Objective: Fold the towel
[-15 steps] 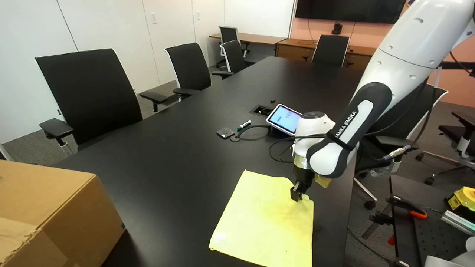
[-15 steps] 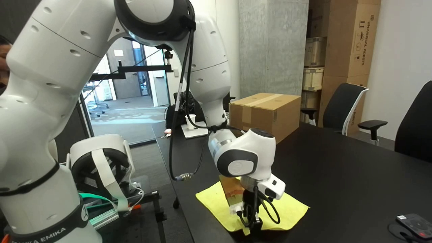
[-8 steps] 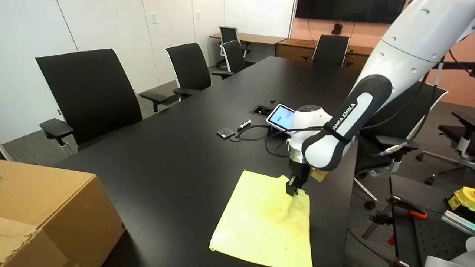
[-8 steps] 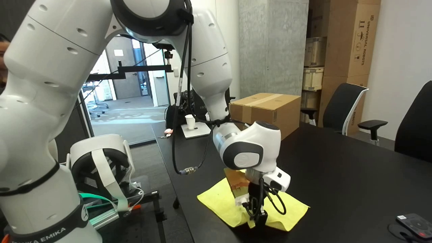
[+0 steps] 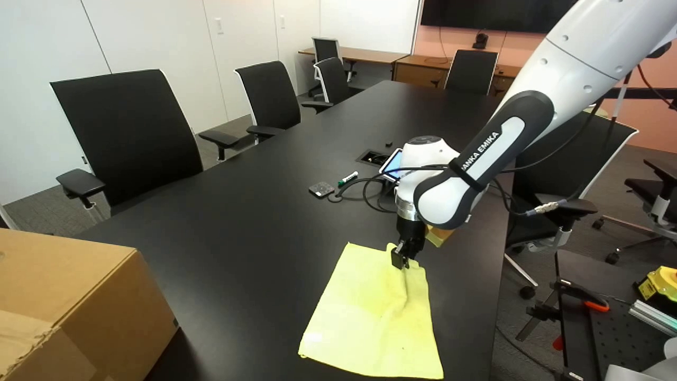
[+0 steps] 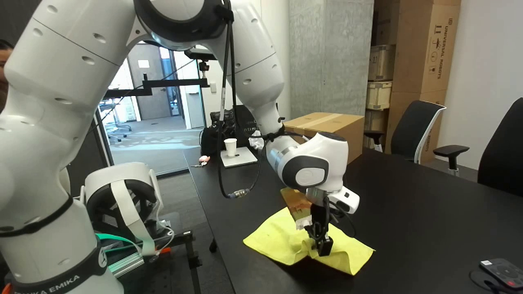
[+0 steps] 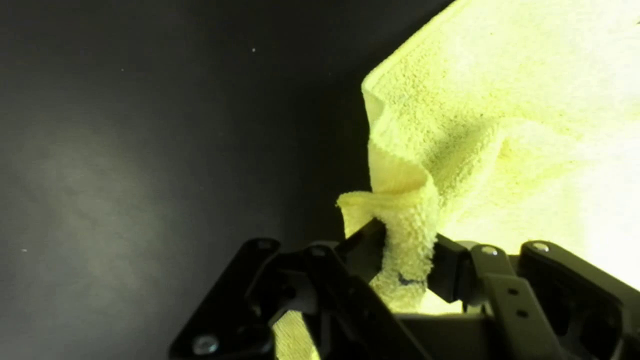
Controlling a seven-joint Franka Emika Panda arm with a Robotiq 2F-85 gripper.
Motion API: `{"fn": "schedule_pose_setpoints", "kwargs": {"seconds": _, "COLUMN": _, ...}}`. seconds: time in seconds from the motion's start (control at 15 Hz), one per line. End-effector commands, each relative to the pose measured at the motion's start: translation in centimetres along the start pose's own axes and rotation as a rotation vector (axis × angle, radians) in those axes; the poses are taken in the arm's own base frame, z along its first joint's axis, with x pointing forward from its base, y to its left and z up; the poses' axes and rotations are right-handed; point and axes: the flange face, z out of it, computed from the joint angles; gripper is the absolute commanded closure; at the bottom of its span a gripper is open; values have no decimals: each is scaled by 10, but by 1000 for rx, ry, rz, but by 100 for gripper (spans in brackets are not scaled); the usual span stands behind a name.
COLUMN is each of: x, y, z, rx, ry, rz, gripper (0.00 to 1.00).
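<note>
The pale yellow towel (image 5: 365, 323) lies mostly flat on the black table, with one edge bunched and lifted. It also shows in an exterior view (image 6: 273, 243), where the arm covers part of it. My gripper (image 5: 400, 262) is shut on that edge, a little above the table; it shows in an exterior view too (image 6: 320, 246). In the wrist view, the fingertips (image 7: 407, 260) pinch a thick fold of the towel (image 7: 525, 80). A small flap of cloth sticks out past the left fingertip. Creases run from the fold into the towel's body.
A brown cardboard box (image 5: 90, 301) stands on the table, also in an exterior view (image 6: 347, 143). Behind the gripper are a tablet (image 5: 391, 165) partly hidden by the arm, a marker (image 5: 348, 178), a square black device (image 5: 321, 190) and cables. A remote (image 6: 504, 272) lies on the table.
My gripper has moved up and left in an exterior view, up and right in the other, drawing the towel's pinched edge along. The towel's side has pulled inward and its creases have grown.
</note>
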Motion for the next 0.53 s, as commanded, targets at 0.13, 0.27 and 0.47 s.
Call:
{"fn": "schedule_pose_setpoints", "kwargs": {"seconds": 0.13, "x": 37, "y": -31, "z": -17, "rx": -10, "ry": 6, "rz": 30, "gripper": 97}}
{"fn": "schedule_pose_setpoints", "kwargs": {"seconds": 0.27, "x": 50, "y": -43, "z": -20, "rx": -27, "ry": 12, "rz": 63, "gripper": 97}}
{"fn": "schedule_pose_setpoints", "kwargs": {"seconds": 0.47, "x": 68, "y": -61, "z": -16, "rx": -54, "ry": 12, "rz": 121, "gripper": 97}}
